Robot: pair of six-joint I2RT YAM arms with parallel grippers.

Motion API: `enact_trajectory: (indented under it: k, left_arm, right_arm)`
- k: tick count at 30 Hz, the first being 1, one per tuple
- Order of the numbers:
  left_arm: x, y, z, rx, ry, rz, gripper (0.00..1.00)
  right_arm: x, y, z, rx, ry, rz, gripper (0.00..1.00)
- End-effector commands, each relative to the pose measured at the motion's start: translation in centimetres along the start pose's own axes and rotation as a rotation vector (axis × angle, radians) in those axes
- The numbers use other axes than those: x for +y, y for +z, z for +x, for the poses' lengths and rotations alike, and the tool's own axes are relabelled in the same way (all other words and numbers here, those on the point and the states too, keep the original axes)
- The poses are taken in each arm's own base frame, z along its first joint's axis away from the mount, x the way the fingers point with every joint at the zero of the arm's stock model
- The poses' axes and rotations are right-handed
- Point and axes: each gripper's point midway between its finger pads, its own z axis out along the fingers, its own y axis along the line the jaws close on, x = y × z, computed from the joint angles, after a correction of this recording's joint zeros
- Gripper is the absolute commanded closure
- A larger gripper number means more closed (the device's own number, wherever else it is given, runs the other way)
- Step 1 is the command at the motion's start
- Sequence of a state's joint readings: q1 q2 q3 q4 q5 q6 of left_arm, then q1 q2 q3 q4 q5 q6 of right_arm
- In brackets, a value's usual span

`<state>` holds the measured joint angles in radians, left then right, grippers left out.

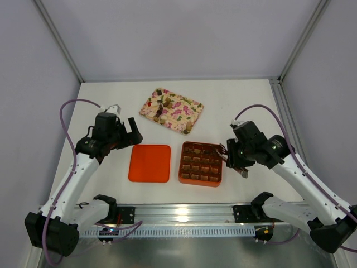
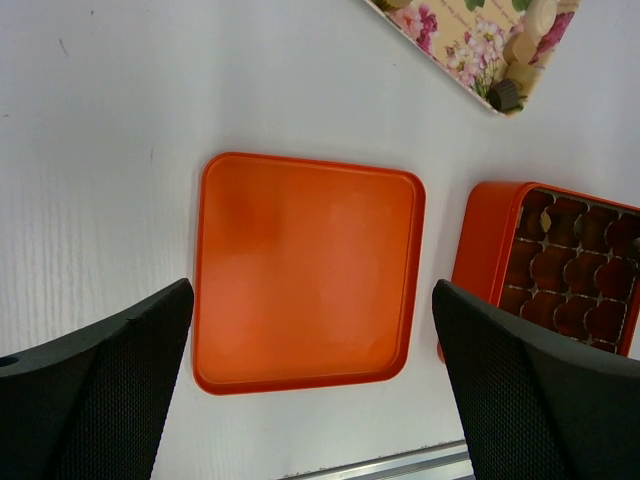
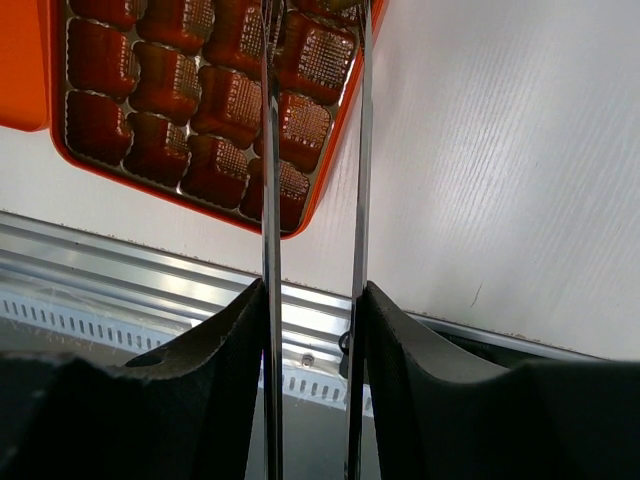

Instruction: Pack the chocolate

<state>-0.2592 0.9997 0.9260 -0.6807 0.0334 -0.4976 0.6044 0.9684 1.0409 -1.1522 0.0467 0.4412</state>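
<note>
The chocolate shows as several brown lumps (image 1: 162, 106) on the pink floral tray (image 1: 187, 116) and as lumps filling cells (image 3: 230, 100) of the orange box (image 1: 201, 181). My right gripper (image 1: 236, 159) is part open around metal tongs (image 3: 270, 200). The tongs' blades reach over the box's right edge, and their tips are cut off at the top of the right wrist view. My left gripper (image 1: 131, 132) is open and empty, above the flat orange lid (image 2: 305, 270) left of the box. The left wrist view also shows the box (image 2: 485, 240) and a tray corner (image 2: 450, 50).
The aluminium rail (image 1: 184, 212) with both arm bases runs along the near table edge, just below box and lid. White walls and frame posts enclose the table. The tray lies at the back centre, tilted.
</note>
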Motion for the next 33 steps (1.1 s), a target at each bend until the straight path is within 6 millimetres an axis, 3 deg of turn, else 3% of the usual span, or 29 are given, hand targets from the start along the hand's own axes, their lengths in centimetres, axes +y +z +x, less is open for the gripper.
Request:
enact_trajectory:
  k: [1, 5, 6, 8, 9, 10, 11, 17, 20, 23, 33]
  left_arm:
    - [-0.6, -0.3, -0.8, -0.026, -0.003, 0.029, 0.0]
    - [-0.5, -0.2, -0.9, -0.029, -0.006, 0.024, 0.0]
    - [-0.6, -0.2, -0.9, -0.03, -0.003, 0.026, 0.0]
    - [-0.6, -0.2, -0.9, -0.029, -0.004, 0.024, 0.0]
    - [-0.6, -0.2, -0.9, -0.027, -0.004, 0.025, 0.0]
    - [-0.6, -0.1, -0.8, -0.024, -0.005, 0.023, 0.0]
    - [-0.5, -0.2, -0.9, -0.026, -0.004, 0.023, 0.0]
    - [-0.4, -0.1, -0.8, -0.025, -0.003, 0.016, 0.0]
    - [-0.5, 0.0, -0.8, -0.023, -0.002, 0.018, 0.0]
    - [-0.4, 0.0, -0.8, -0.022, -0.003, 0.014, 0.0]
    - [-0.4, 0.0, -0.8, -0.021, -0.003, 0.016, 0.0]
  right_arm:
    - [1.2, -1.7, -3.7, -0.111, 0.0, -0.033, 0.56]
    - [2.7, -1.8, -7.0, -0.142, -0.047, -0.046, 0.56]
    - [3.4, -2.3, -8.6, -0.181, -0.051, -0.062, 0.56]
    - [4.1, -1.0, -10.2, -0.163, -0.079, -0.053, 0.56]
    - [4.6, -1.2, -11.9, -0.193, -0.079, -0.063, 0.56]
    - [4.8, 0.2, -12.6, -0.165, -0.092, -0.044, 0.57]
    - [5.0, 0.2, -14.2, -0.189, -0.094, -0.041, 0.57]
    - [5.8, 4.8, -18.3, -0.136, -0.11, -0.025, 0.58]
    - [6.3, 7.2, -18.7, -0.085, -0.126, -0.029, 0.6]
    - [7.5, 8.2, -19.0, -0.058, -0.132, -0.084, 0.6]
    - [8.0, 9.9, -17.9, -0.003, -0.158, -0.095, 0.6]
